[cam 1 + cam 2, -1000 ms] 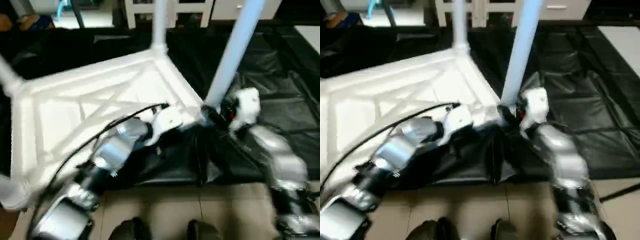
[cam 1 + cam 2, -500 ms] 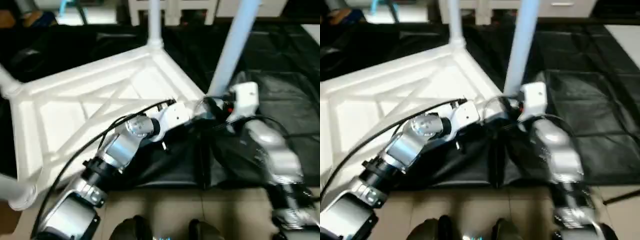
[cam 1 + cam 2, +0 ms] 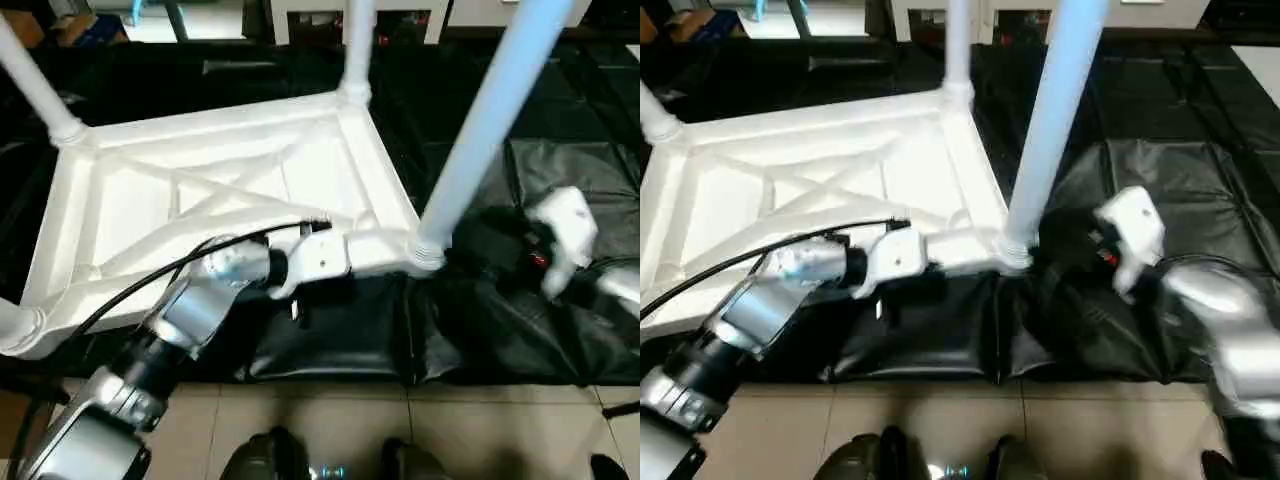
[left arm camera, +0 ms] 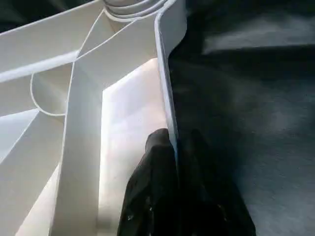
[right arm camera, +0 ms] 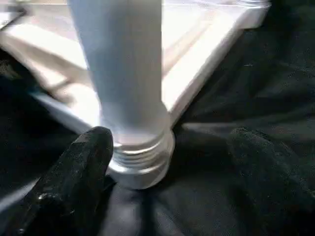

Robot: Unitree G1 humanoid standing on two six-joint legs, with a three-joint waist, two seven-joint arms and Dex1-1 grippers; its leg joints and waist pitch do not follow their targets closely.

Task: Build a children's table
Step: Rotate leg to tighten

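Lying upside down on the black floor mat (image 3: 560, 170), the children's table (image 3: 200, 190) had legs upright; the left hand (image 4: 174, 147) pinched its near rim, and the right hand (image 5: 167, 147) stood open beside the near-right leg (image 3: 480, 140).

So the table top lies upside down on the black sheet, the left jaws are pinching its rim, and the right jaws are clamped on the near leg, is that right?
Not quite. The right gripper is open, its jaws apart beside the near leg, as the right wrist view shows. The table top does lie upside down on the black sheet, and the left gripper pinches its rim.
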